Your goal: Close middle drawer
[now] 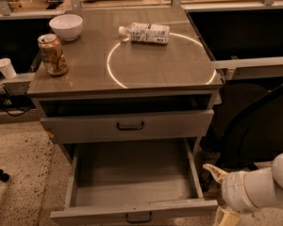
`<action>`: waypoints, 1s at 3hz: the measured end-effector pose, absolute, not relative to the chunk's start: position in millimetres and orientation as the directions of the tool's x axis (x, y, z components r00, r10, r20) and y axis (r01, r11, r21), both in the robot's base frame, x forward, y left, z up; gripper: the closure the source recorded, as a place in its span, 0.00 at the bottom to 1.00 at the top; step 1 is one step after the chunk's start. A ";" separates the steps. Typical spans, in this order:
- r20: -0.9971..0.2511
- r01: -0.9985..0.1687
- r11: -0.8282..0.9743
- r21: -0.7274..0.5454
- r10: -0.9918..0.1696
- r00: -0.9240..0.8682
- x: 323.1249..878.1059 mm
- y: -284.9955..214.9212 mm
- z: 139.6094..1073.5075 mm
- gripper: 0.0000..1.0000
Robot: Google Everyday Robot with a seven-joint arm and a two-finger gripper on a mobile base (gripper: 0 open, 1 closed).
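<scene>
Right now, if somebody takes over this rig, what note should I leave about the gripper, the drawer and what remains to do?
Gripper: low at the right, beside the right front corner of the middle drawer, jaws open, holding nothing.
The middle drawer is pulled far out, its tray is empty, and its black handle is at the bottom edge of the view.
The drawer above sticks out only a little; it is not part of the job.
Done: no closing shows yet.
Left: bring the gripper to the front panel and push the drawer fully in.
</scene>
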State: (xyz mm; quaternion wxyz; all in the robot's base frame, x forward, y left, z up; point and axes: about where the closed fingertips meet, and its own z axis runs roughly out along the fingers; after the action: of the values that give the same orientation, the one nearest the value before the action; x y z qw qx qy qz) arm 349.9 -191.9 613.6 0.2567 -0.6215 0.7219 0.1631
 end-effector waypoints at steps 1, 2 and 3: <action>-0.585 -0.988 0.146 -0.050 -0.806 -0.090 336.2 -193.7 572.5 0.19; -0.563 -0.992 0.122 0.009 -0.820 -0.106 322.2 -185.4 527.7 0.42; -0.554 -0.991 -0.033 0.130 -0.831 -0.045 283.1 -108.0 447.6 0.66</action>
State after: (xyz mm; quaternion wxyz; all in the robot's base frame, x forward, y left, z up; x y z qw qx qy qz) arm 283.1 -108.0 447.6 0.1581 -0.6727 0.6772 0.2527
